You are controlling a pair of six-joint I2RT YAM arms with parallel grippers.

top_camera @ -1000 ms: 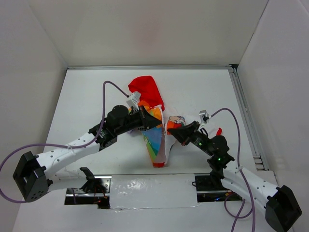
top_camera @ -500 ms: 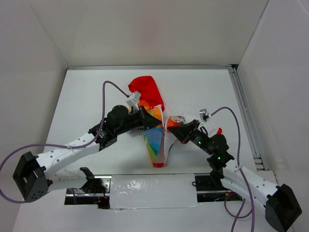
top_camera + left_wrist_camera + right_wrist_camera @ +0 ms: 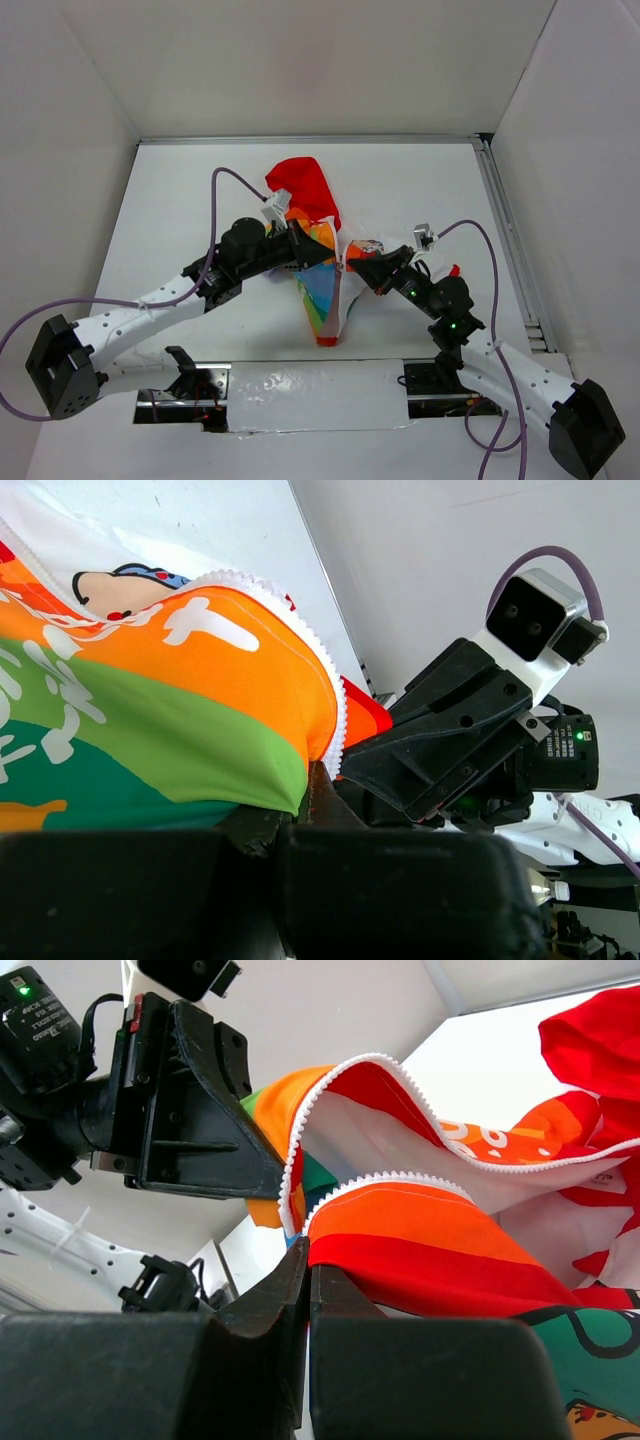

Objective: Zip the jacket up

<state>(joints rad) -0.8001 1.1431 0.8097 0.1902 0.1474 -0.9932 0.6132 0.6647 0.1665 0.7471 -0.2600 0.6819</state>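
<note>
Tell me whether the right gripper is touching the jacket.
Touching. The right wrist view shows the right gripper pinched shut on the jacket at its white zipper edge, with the fabric running straight in between the closed jaws.

White surface [image 3: 420, 180], matte, evenly lit. Plain white walls [image 3: 300, 60] box it on three sides. Metal rail [image 3: 505, 230] along right edge.

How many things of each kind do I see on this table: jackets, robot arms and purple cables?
Jacket: 1
Robot arms: 2 (left arm, right arm)
Purple cables: 2 (left cable, right cable)
Total: 5
</note>
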